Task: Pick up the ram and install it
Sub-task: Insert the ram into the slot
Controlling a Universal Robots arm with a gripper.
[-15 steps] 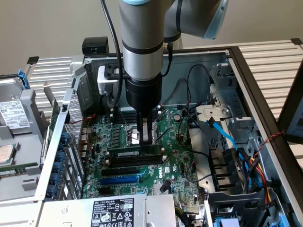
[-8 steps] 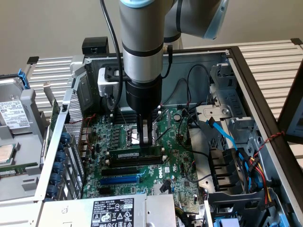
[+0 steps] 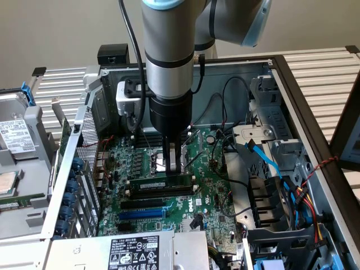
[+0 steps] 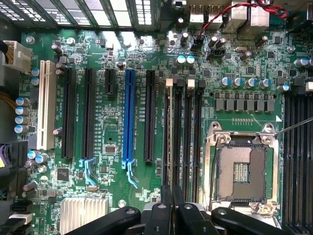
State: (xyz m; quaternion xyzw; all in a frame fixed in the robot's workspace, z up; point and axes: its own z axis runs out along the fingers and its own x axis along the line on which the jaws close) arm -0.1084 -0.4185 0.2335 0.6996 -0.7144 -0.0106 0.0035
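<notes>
Wrist view: gripper fingers nearly together over ram edge (hold unclear); you keep it upright, press straight down, both ends evenly.

**Hidden and cut-off parts.** In the exterior view the arm is cut off by the upper edge. The gripper hides the middle of the processor socket. Print on the label of the ram is too small to read. The power supply runs past the lower edge, and the hard drive past the exterior view's left. In the wrist view the gripper is cut by the picture's edge and covers one end of the ram.
</notes>
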